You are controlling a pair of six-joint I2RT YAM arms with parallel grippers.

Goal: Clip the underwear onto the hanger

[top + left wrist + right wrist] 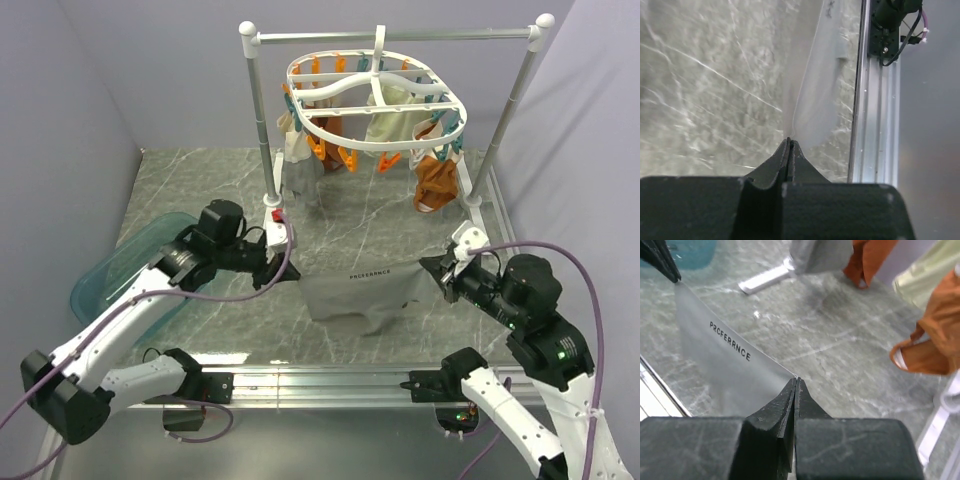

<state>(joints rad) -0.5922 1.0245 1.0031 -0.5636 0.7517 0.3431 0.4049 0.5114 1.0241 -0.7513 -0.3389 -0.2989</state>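
In the top view the left arm rises from its base at the near left, bends at the elbow and runs its forearm toward 3 o'clock. The left gripper (285, 268) has its fingers pressed together on the left corner of the underwear (362, 290). The right arm comes up from the near right and points its wrist toward 9 o'clock. The right gripper (432, 268) is likewise pinched tight on the opposite corner. The 2 grippers sit at 9 and 3 o'clock of the cloth, the right one higher, and the waistband is pulled straight between them.

The grey underwear hangs from that taut edge, its lower part drooping toward the marble-patterned table (200, 180). It is at 6 o'clock of the hanger (375, 100), well apart from it.

Dark capital letters run along the waistband. In the right wrist view they read roughly "PRCFERRNCE"; some letters are too soft to be sure of.

The hanger hangs by its hook from the white rail stand (515, 100), with orange and teal pegs (345, 158) dangling. An orange garment (437, 182) hangs at its 4 o'clock side. A teal bin (125, 268) sits at 9 o'clock of the left gripper.
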